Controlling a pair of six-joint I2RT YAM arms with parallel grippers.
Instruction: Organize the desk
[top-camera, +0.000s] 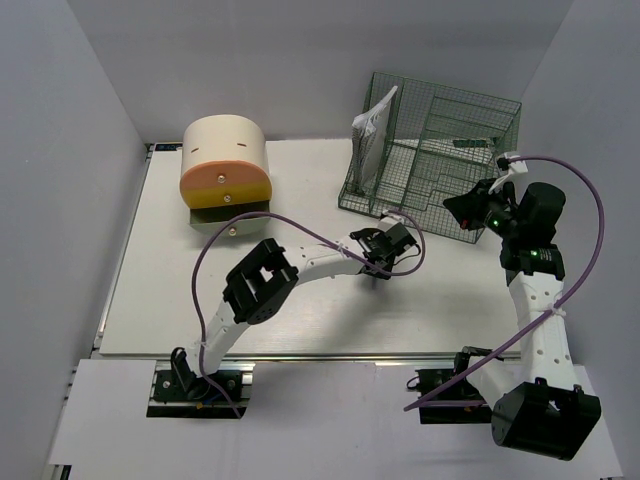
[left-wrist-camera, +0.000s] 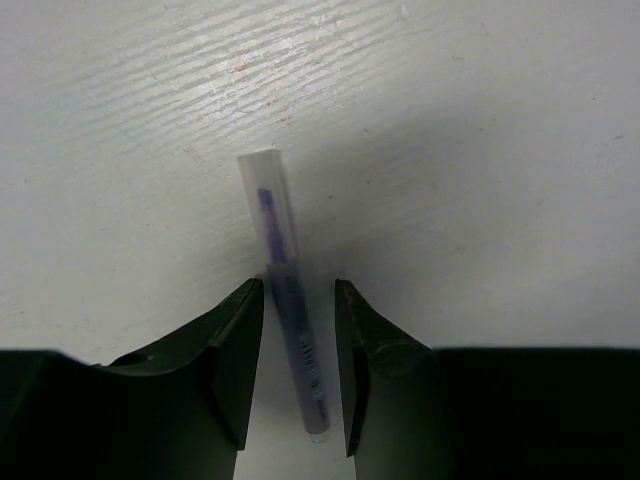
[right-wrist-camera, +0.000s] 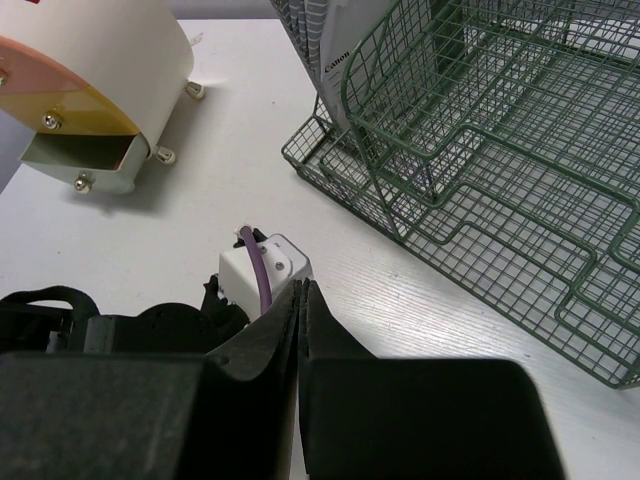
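Note:
The desk (top-camera: 180, 290) is a large white tabletop with a metal rail at its front. In the left wrist view a clear pen with purple ink (left-wrist-camera: 278, 215) lies flat on the desk (left-wrist-camera: 500, 150). My left gripper (left-wrist-camera: 299, 286) is lowered over it, open, one finger on each side of the pen with small gaps. In the top view the left gripper (top-camera: 384, 262) sits mid-desk and hides the pen. My right gripper (top-camera: 462, 208) hovers in front of the green rack, shut and empty (right-wrist-camera: 302, 287).
A green wire rack (top-camera: 440, 150) stands at the back right with a white packet (top-camera: 372, 135) upright in its left end. A cream-and-orange round drawer box (top-camera: 225, 160) stands at the back left, its lower drawer (right-wrist-camera: 75, 162) pulled open. White walls surround the desk.

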